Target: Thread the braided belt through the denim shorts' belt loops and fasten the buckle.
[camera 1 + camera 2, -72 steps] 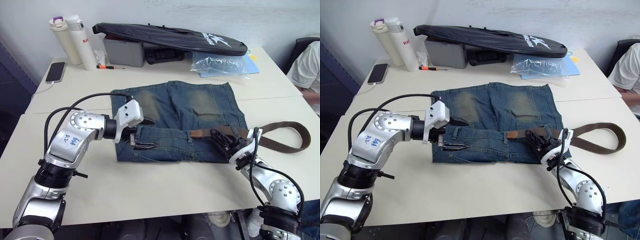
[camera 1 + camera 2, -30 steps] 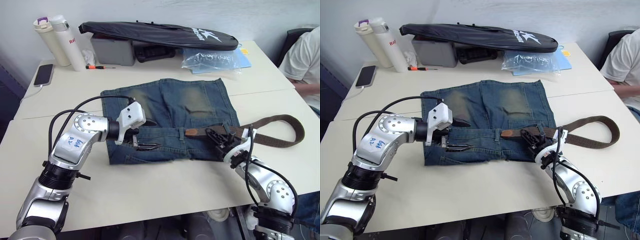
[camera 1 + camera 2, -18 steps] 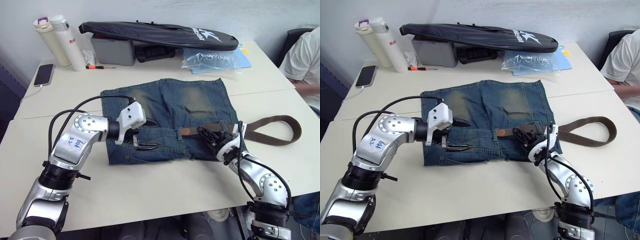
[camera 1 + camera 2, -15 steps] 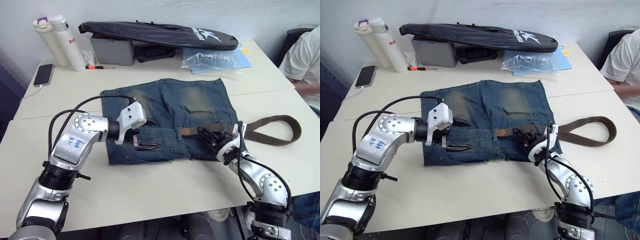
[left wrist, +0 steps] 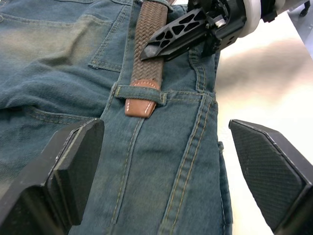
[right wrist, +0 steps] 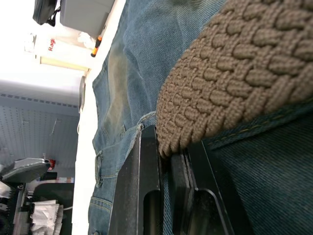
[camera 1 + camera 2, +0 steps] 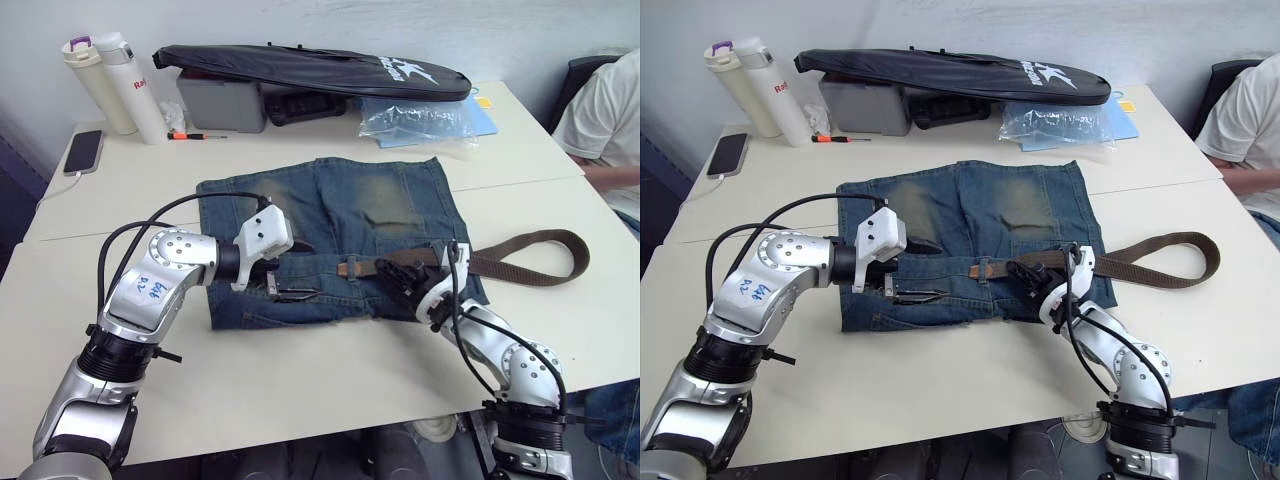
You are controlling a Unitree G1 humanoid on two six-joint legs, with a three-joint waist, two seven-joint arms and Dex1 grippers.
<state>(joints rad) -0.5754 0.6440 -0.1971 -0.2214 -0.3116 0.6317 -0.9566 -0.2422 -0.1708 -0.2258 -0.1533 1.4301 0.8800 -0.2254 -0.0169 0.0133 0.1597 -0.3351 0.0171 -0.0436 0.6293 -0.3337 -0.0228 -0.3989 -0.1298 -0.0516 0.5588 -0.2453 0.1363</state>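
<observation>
The threading step is in hand: the faded blue denim shorts [image 7: 330, 235] lie flat on the pale surface [image 7: 300, 370], and the long dark brown braided belt [image 7: 520, 262] runs along their waistband, its leather-capped tip [image 5: 141, 104] poking just through one narrow denim belt loop [image 5: 141, 93]. The right tool [image 5: 168, 38] is clamped on the belt just behind that loop. The left tool [image 7: 292, 290] hovers over the waistband with its black fingers [image 5: 73, 166] spread wide, holding nothing. Next, I judge, the left tool must close on the tip and draw it toward the following loop. The belt's free length curls off the shorts' right side; the buckle cannot be made out.
</observation>
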